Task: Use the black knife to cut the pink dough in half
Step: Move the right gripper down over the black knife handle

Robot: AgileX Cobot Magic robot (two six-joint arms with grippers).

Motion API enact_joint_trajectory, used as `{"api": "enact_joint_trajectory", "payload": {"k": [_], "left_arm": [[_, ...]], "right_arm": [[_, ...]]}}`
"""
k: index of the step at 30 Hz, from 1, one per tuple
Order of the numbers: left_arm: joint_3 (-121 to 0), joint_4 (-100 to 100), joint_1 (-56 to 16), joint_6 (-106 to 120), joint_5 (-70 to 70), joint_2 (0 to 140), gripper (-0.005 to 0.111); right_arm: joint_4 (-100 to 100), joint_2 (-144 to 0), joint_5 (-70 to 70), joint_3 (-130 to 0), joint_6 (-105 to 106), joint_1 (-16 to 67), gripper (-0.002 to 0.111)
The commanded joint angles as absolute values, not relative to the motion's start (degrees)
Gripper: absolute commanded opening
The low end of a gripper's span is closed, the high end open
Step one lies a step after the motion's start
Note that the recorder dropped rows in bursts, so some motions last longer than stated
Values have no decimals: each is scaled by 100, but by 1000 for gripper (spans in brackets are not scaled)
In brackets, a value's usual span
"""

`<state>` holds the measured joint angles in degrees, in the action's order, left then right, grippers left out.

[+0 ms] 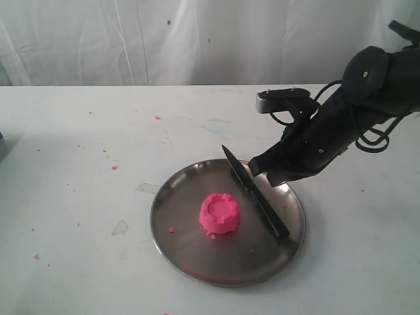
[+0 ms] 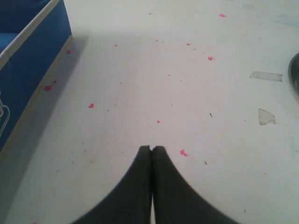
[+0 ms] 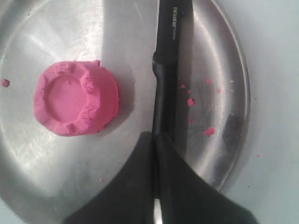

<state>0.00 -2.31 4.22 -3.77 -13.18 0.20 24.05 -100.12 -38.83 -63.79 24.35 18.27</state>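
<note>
Pink dough (image 1: 220, 213) whole, centre of steel plate (image 1: 197, 262); likely soft, deforms, sticks. Black knife (image 1: 257, 193) flat along plate's right rim, handle toward near rim; probably light, stiff, best taken by handle. Right gripper (image 3: 153, 136) closed, seemingly empty, over knife; contact unclear. Left gripper (image 2: 152, 148) closed over table (image 2: 187, 93).

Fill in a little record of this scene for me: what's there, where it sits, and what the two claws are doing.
Dough: pink dough, one whole uncut puck on the steel plate
Knife: black knife lying on the plate beside the dough, apart from it
Right gripper: shut, fingertips together right at the knife, not clamped around it
Left gripper: shut, holding nothing, over the white table
Mess: pink crumbs scattered on table and plate
</note>
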Motion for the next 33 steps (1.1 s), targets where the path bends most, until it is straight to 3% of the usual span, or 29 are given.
{"api": "enact_joint_trajectory", "payload": {"k": [1,6,13,20,27,33], "left_arm": [[0,-256,435,-354,-1334,0,0],[0,-256,435,-354,-1334,0,0],[0,-256,435,-354,-1334,0,0],[0,-256,435,-354,-1334,0,0],[0,-256,435,-354,-1334,0,0],[0,-256,435,-354,-1334,0,0]], "right_arm": [[2398,-10114,-3896,-6393,2137,1826,0],[2536,-10328,-4152,-6393,2608,1826,5],[2762,-10647,-4289,-6393,2697,1826,36],[2609,-10611,-4871,-6792,2859,1880,37],[0,-10585,-4828,-6869,710,2597,36],[171,-10674,-4463,-6855,578,2694,38]]}}
